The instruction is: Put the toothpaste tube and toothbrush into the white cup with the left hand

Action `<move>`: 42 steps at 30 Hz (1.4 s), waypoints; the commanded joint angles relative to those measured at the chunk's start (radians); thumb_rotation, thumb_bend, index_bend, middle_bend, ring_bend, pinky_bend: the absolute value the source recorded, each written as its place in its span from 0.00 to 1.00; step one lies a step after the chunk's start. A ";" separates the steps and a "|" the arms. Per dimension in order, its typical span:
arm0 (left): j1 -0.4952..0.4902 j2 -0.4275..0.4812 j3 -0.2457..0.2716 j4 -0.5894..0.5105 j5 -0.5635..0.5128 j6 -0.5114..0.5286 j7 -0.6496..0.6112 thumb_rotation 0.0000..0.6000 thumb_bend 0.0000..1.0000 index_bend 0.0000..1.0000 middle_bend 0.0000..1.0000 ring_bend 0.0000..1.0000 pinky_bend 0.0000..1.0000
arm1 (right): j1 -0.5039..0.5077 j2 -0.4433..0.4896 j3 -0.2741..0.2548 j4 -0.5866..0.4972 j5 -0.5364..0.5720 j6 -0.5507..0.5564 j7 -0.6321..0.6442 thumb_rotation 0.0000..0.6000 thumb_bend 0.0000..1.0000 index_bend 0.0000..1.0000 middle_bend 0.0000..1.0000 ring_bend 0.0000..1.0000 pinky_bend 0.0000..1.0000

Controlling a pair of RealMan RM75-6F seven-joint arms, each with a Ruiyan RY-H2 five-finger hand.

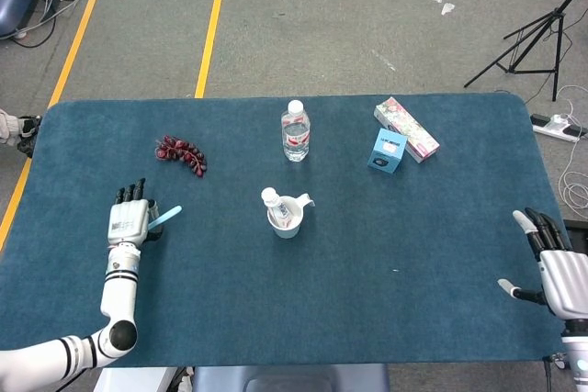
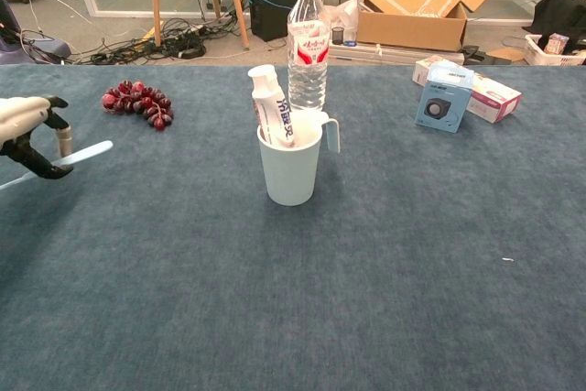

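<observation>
The white cup (image 1: pixel 288 220) (image 2: pixel 290 169) stands mid-table with the toothpaste tube (image 1: pixel 273 203) (image 2: pixel 272 107) upright inside it. My left hand (image 1: pixel 129 218) (image 2: pixel 29 134) is at the table's left side and pinches the light blue toothbrush (image 1: pixel 164 218) (image 2: pixel 75 156), which sticks out to the right, lifted a little off the cloth. My right hand (image 1: pixel 554 262) hovers open at the table's right edge, holding nothing.
A water bottle (image 1: pixel 295 131) (image 2: pixel 309 41) stands just behind the cup. Red grapes (image 1: pixel 181 154) (image 2: pixel 137 103) lie at the back left. A blue box (image 1: pixel 388 151) (image 2: pixel 443 97) and a pink carton (image 1: pixel 406 128) (image 2: pixel 490 94) sit at the back right.
</observation>
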 commanded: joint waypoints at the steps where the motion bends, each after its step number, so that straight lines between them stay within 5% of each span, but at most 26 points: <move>1: 0.012 0.045 -0.014 -0.076 0.046 0.043 -0.016 1.00 0.40 0.66 0.00 0.00 0.00 | 0.000 0.000 0.000 0.000 0.001 -0.001 -0.001 1.00 0.00 0.09 0.07 0.00 0.42; 11: 0.002 0.167 -0.109 -0.297 0.089 0.084 -0.061 1.00 0.41 0.67 0.00 0.00 0.00 | 0.004 -0.004 0.000 0.001 0.005 -0.009 -0.008 1.00 0.00 0.09 0.07 0.00 0.42; 18: -0.062 0.217 -0.213 -0.395 0.028 0.034 -0.094 1.00 0.42 0.68 0.00 0.00 0.00 | 0.004 -0.004 0.000 0.001 0.006 -0.008 -0.006 1.00 0.00 0.09 0.07 0.00 0.42; 27: -0.146 0.225 -0.319 -0.423 -0.067 -0.021 -0.183 1.00 0.43 0.69 0.00 0.00 0.00 | 0.001 0.002 0.000 0.000 0.001 -0.003 0.004 1.00 0.00 0.09 0.07 0.00 0.42; 36: -0.197 0.214 -0.365 -0.451 -0.112 -0.068 -0.299 1.00 0.43 0.70 0.00 0.00 0.00 | -0.004 0.008 0.000 -0.003 -0.006 0.011 0.014 1.00 0.00 0.09 0.07 0.00 0.42; 42: -0.216 0.202 -0.425 -0.464 -0.148 -0.145 -0.456 1.00 0.44 0.71 0.00 0.00 0.00 | -0.004 0.009 -0.001 -0.002 -0.009 0.009 0.019 1.00 0.00 0.09 0.07 0.00 0.42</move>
